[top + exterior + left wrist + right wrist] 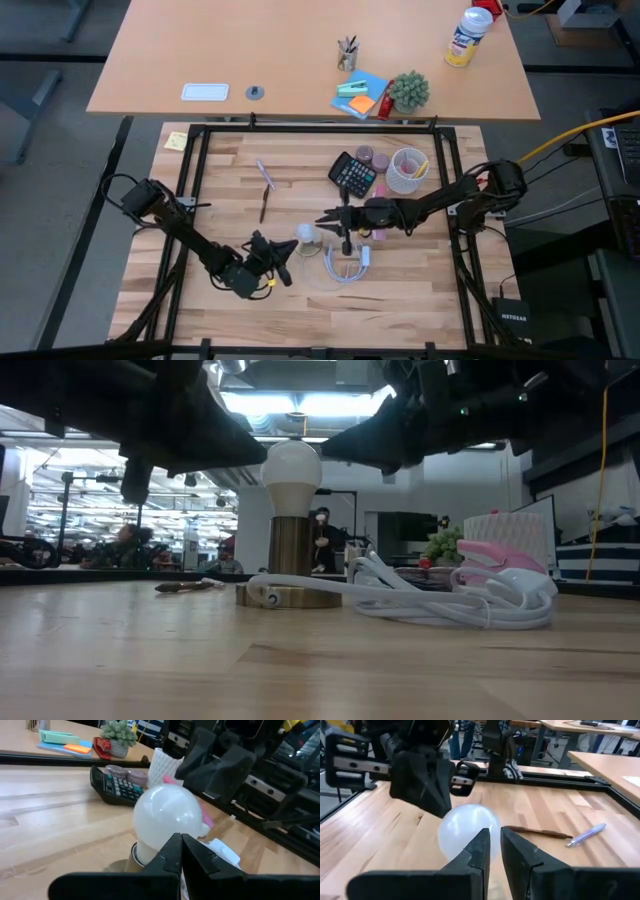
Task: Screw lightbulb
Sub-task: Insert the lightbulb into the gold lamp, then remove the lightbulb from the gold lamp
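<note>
Right gripper (495,845) poised just beside the lightbulb (291,464), fingers slightly apart and gripping nothing; left gripper (181,851) pressed together, near the bulb's other side. Bulb standing upright in a brass socket base (290,560) on the wooden table (230,200); judged light, smooth, slippery and fragile, best taken gently around the globe's widest part. Butcher-block surface level, with white cord (420,600) coiled beside the base; workshop room beyond.

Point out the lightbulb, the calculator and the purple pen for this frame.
lightbulb (291,463): low view, middle of the frosted globe.
calculator (353,176): high view, middle of the dark keypad face.
purple pen (264,174): high view, midway along the barrel.
</note>
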